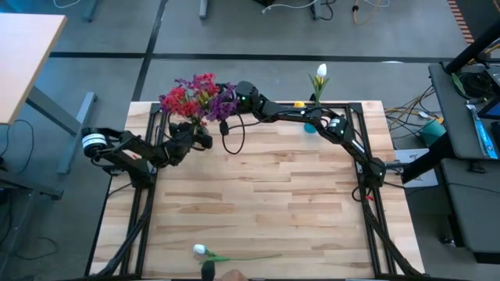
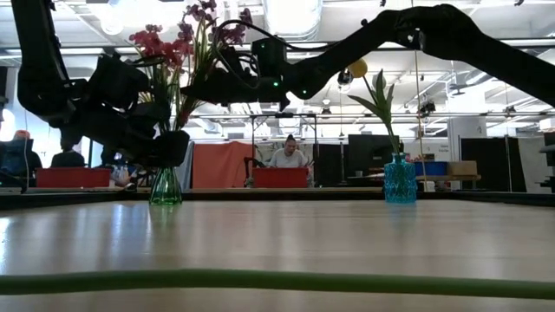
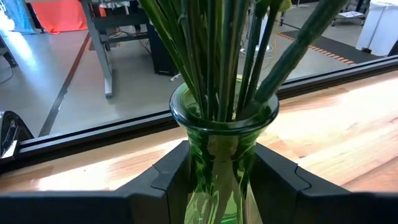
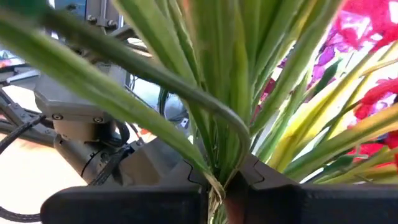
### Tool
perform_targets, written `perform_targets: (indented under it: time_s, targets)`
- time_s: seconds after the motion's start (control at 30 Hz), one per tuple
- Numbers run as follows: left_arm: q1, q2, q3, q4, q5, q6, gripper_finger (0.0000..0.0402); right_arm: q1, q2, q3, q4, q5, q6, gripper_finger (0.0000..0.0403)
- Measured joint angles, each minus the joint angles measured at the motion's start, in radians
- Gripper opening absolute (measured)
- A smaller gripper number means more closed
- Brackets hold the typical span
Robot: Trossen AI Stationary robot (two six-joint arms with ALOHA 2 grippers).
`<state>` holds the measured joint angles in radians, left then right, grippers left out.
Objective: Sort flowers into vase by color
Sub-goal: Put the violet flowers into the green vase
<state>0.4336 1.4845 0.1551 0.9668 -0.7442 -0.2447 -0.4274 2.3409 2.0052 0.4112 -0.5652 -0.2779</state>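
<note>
L gripper [image 3: 214, 186] clamped round the green vase [image 3: 219, 146] at table's far-left edge, steadying it. R gripper [image 4: 217, 186] reaches across from the right, pinching a bunch of green stems [image 4: 224, 124] above that vase, w/ red & purple flowers [image 1: 197, 95]. Blue vase [image 2: 400, 180] far right holds white & yellow tulips [image 1: 319, 76]. One white tulip [image 1: 201, 250] lies at near edge.

Grey floor [image 1: 234, 31], light wood desk [image 1: 23, 55], seated person [image 2: 289, 154], red partitions [image 2: 221, 165], bright ceiling lights [image 2: 113, 22]
</note>
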Motion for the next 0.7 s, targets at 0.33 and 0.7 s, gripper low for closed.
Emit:
perform_targets:
  time_s: [0.33, 0.7]
  targets:
    - [0.0, 0.0, 0.0, 0.0, 0.02, 0.0, 0.013, 0.003, 0.0, -0.001, 0.022, 0.018, 0.064, 0.0013]
    - [0.0, 0.0, 0.0, -0.001, 0.021, 0.001, 0.013, 0.004, -0.001, 0.017, 0.028, 0.022, 0.122, 0.003]
